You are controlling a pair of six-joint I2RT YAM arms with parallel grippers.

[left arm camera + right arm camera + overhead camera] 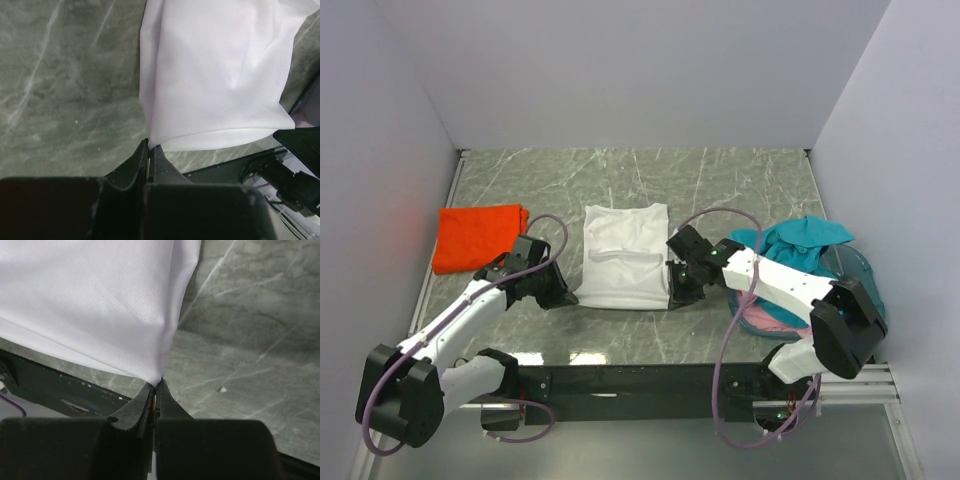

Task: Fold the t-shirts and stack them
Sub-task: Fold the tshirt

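While my left gripper [150,146] is clamped on the near left corner of the white t-shirt [625,262], my right gripper [158,383] pinches its near right corner. The shirt stretches between them, spreading away ahead of both sets of fingertips.

grey-green marbled table [740,190] with pale veins, boxed in by plain white walls [620,70], evenly lit

Pink t-shirt [770,319] mostly hidden behind right arm [782,281], basket [861,268] apparently half buried under teal t-shirt [806,235]
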